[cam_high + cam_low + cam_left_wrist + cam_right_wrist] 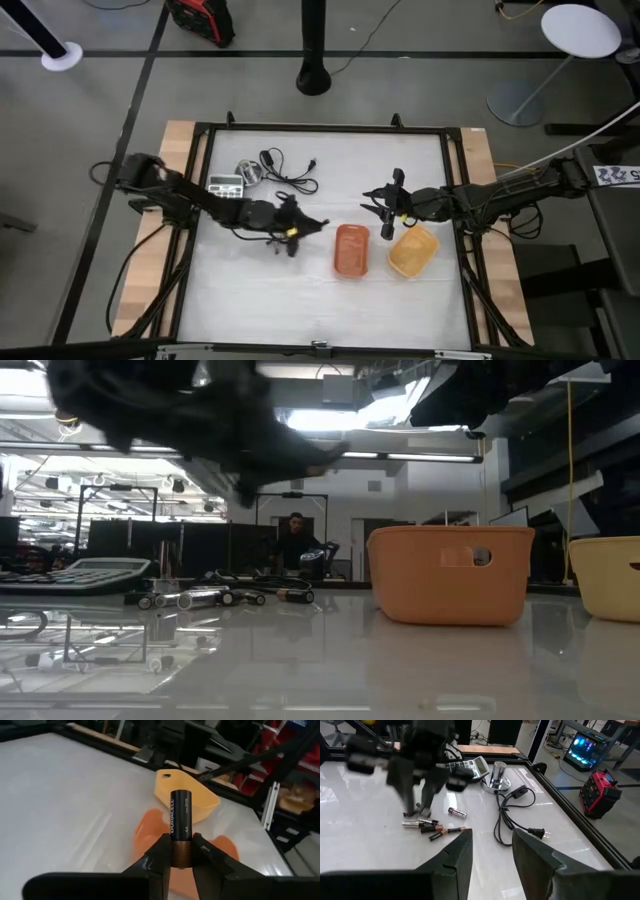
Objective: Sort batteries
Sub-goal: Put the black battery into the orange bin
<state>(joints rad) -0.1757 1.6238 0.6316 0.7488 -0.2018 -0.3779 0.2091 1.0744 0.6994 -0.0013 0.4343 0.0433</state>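
My left gripper (181,842) is shut on a black and copper AA battery (180,812). It hovers at the left edge of the orange tray (351,250), with the yellow tray (187,795) beyond. Several other batteries (431,825) lie flat on the table in a loose cluster under my left arm, and they also show in the low view (215,597). My right gripper (491,845) is open and empty. It hangs above the table's far side of the two trays (386,207). My left gripper pinches the battery by its copper end (181,851) between the two fingers. The black end sticks out forward past the fingertips, along the line of the fingers. The battery is lifted clear of the table, over the orange tray's side.
A grey calculator (470,767), a small silver object (496,776) and a black coiled cable with a plug (512,815) lie near the far left of the table. The orange tray (450,575) and the yellow tray (610,575) stand side by side. A dark frame rims the table (200,200).
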